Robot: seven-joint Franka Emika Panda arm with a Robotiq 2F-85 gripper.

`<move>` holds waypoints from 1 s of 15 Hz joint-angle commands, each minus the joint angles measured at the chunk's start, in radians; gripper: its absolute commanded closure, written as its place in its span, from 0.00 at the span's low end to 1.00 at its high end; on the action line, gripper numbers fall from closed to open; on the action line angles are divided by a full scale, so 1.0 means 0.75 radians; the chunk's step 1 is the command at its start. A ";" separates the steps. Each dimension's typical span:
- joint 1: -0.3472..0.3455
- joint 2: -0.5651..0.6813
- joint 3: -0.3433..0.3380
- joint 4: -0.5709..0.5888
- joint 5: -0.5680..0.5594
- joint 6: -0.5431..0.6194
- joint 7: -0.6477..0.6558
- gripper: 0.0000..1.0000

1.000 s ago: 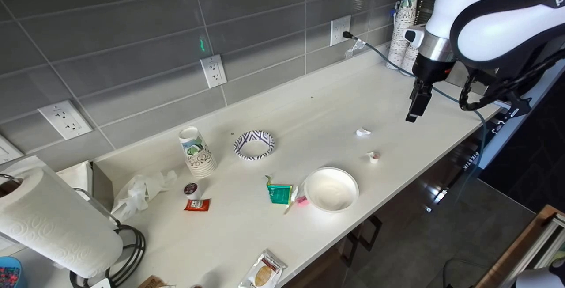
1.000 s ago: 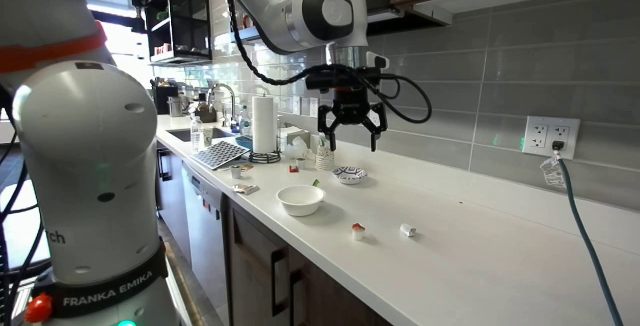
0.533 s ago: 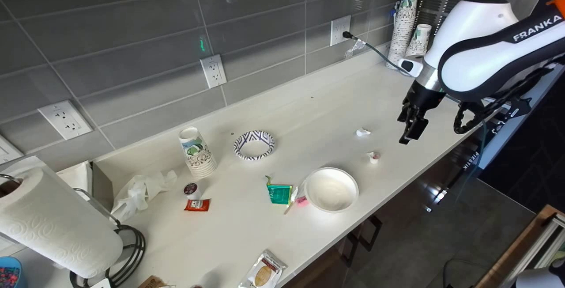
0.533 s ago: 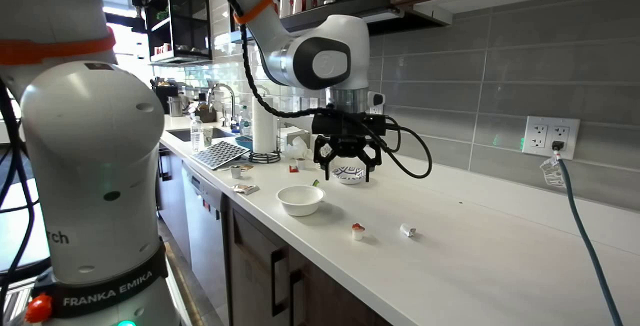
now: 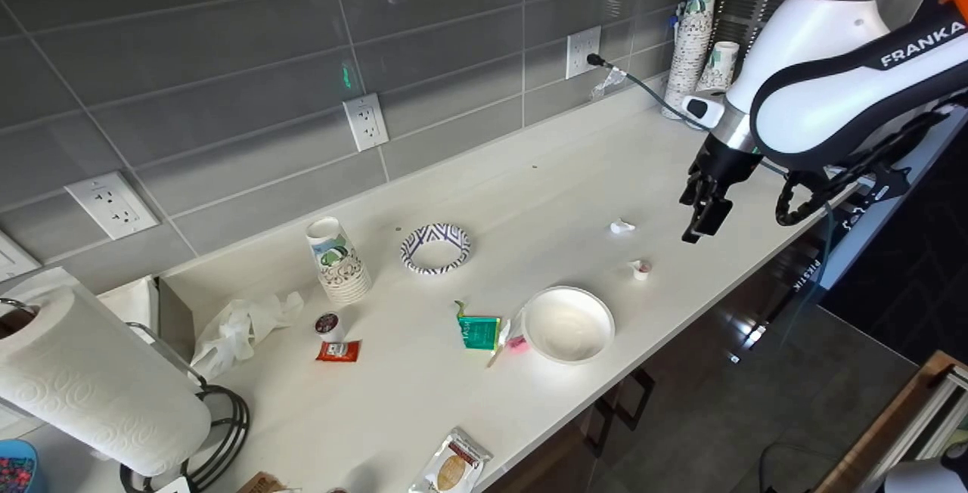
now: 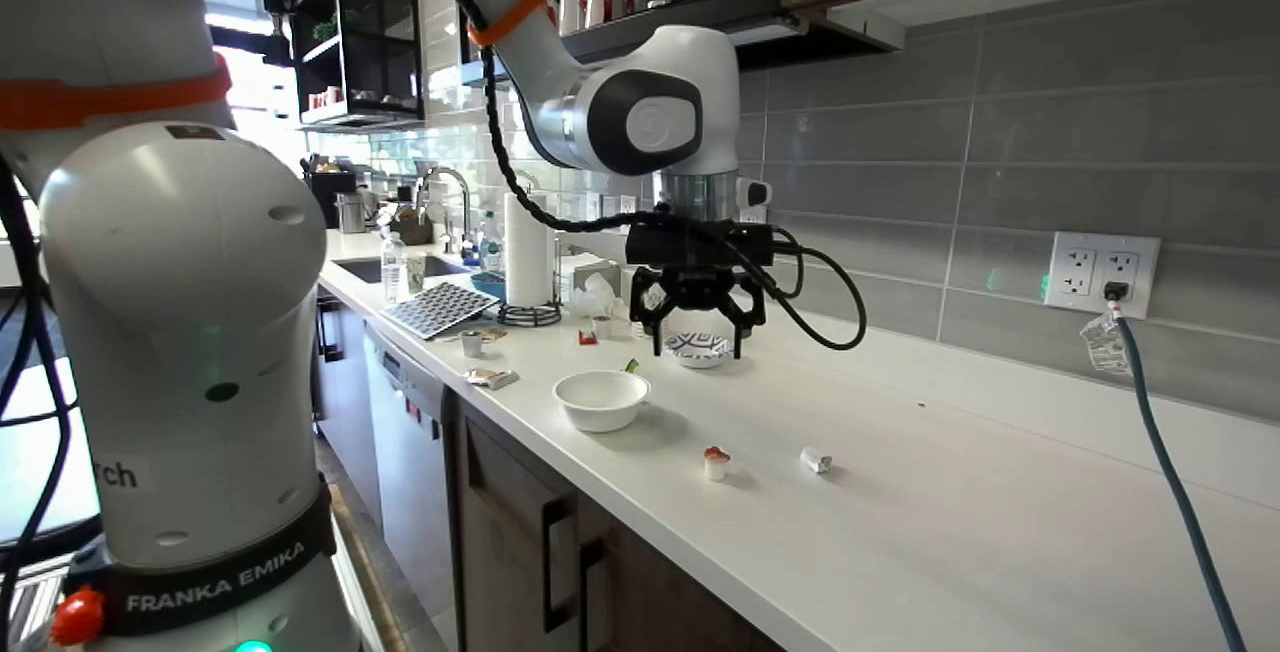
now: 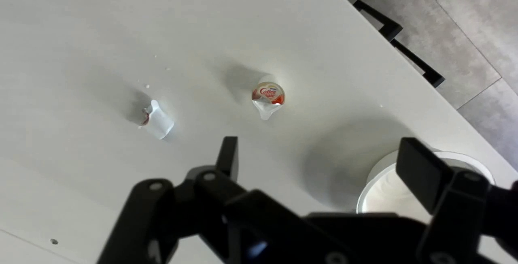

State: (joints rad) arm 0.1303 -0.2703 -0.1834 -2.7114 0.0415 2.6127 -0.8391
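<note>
My gripper (image 7: 319, 146) is open, its black fingers wide apart with nothing between them. It hangs in the air above the white counter (image 6: 960, 532), pointing down, in both exterior views. In the wrist view a small creamer cup (image 7: 268, 94) with a red and white lid, partly peeled, stands upright ahead of the fingertips. Left of it a second creamer cup (image 7: 158, 122) lies on its side, its opening torn. A white bowl (image 7: 392, 195) shows below and behind the right finger, which hides part of it. No contact with any of these is visible.
A purple-patterned bowl (image 5: 436, 253), a green tea packet (image 5: 479, 332), a stack of paper cups (image 5: 340, 266) and a red packet (image 5: 338, 351) are farther along the counter. A paper towel roll (image 5: 98, 379) stands beyond. A cable (image 6: 1165, 452) runs from the wall outlet (image 6: 1100, 275).
Over the first half second the open gripper came down toward the counter. Since then it has barely moved, rising only a trace. The objects on the counter stay where they were.
</note>
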 commanded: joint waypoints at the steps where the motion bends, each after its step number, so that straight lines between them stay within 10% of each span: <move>1: 0.009 0.083 0.021 -0.017 0.060 0.050 -0.030 0.00; 15: -0.020 0.399 0.173 -0.031 0.315 0.377 -0.172 0.00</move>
State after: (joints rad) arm 0.1371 -0.0294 -0.0926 -2.7386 0.2228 2.8301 -0.9305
